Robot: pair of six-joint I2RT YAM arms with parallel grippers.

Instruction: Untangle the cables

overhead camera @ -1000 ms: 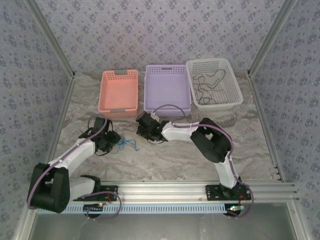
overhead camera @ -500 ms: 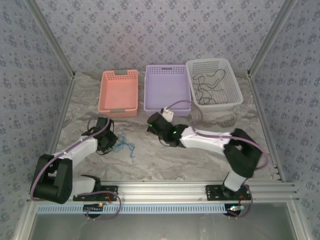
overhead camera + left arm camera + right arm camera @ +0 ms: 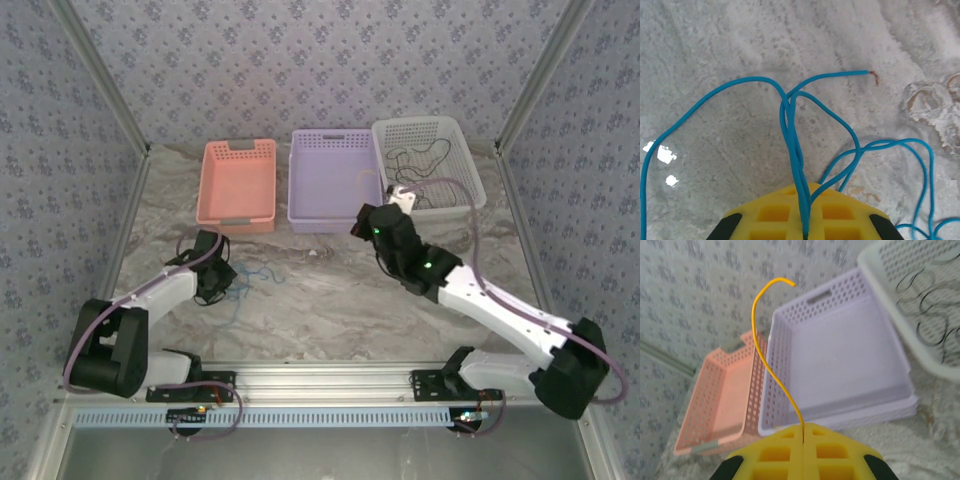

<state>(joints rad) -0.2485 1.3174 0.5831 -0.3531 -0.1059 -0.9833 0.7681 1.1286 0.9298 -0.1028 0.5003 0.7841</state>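
Marbled tabletop (image 3: 330,310): left jaws at 8 o'clock clamp a blue cable (image 3: 788,120) whose loops lie on it. Right jaws, near centre, pinch a yellow cable (image 3: 765,365) that rises free. Black cables (image 3: 412,172) lie in the white basket (image 3: 478,195) at 1 o'clock.

Robotics lab test cell, not a lived-in room. Blue-grey floral-print wall panels (image 3: 300,70) on bare aluminium frame posts (image 3: 100,78) box in a marble-pattern counter (image 3: 330,312). White-and-black left robot arm (image 3: 165,292) and matching right robot arm (image 3: 500,312) bolted to a slotted aluminium rail (image 3: 330,378). Salmon perforated plastic basket (image 3: 240,148), lilac perforated plastic basket (image 3: 335,136), white perforated plastic basket (image 3: 420,127) in a row at back.
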